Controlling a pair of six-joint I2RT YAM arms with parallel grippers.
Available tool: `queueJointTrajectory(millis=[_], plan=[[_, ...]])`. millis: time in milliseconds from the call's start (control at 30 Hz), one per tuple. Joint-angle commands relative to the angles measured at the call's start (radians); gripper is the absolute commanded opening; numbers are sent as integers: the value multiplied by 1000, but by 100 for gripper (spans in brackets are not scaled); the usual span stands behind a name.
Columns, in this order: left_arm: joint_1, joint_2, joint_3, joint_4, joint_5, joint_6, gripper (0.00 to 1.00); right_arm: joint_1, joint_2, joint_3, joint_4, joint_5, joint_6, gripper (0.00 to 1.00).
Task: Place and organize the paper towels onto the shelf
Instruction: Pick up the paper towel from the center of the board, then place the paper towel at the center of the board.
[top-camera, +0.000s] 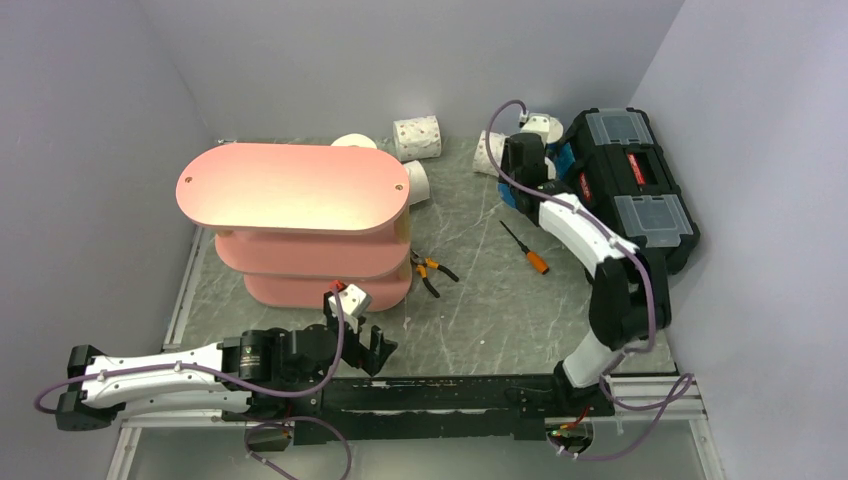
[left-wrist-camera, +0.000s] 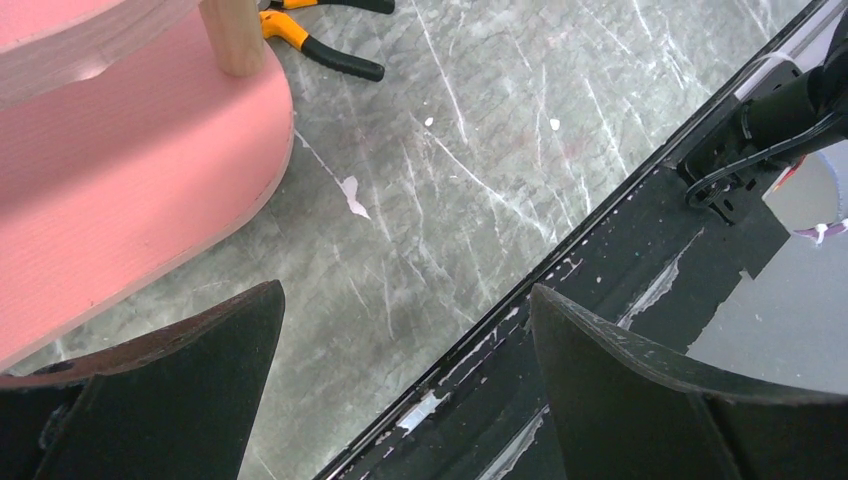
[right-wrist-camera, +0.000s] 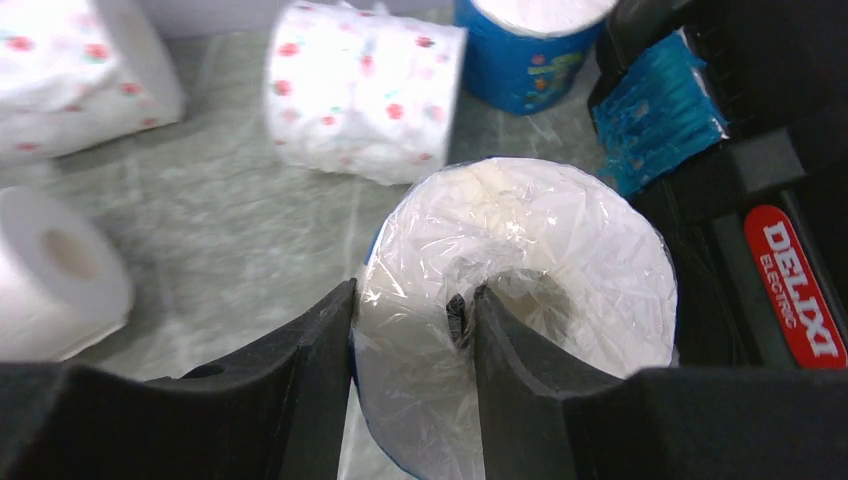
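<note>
My left gripper (left-wrist-camera: 405, 298) spread wide, empty, off the near right end of the pink shelf (top-camera: 295, 188), speckled rolls (top-camera: 417, 137) behind the shelf, my right gripper (right-wrist-camera: 412, 300) well right of the shelf, pinching a wrapped paper towel roll (right-wrist-camera: 560, 240), one finger in its core.

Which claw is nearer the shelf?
Left. The left claw is open just off the shelf's near end; the right claw is far off by the toolbox, pinching a wrapped roll.

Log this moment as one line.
right end effector: shut on blue-wrapped white paper towel roll | left end effector: open, empty, near pink three-tier shelf
</note>
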Motion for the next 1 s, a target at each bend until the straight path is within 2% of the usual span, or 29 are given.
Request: queueJointTrajectory(millis=[0,133,267,533,633,767,967], plan=[[-7,-15,-12,67,-15,-5,99,83,-192,-77,44,58,48,28],[-7,-24,-20,79,-12,-6,99,214,-331,-188,23,94,89,28],[-7,-26,-26,83,-13,-14,99,395,-447,-250,-67,196,92,28],[-7,-28,-37,86,-51,-50,100,711,-650,-363,-384,399,273,28],[-8,-25,-45,87,-86,-77,99,820,-666,-379,-487,414,342,28],[-8,-26,-50,33,-180,-178,99,970,-659,-430,-466,425,332,29],[-7,-39,-78,91,-208,-178,99,1020,-604,-457,-436,350,367,29]])
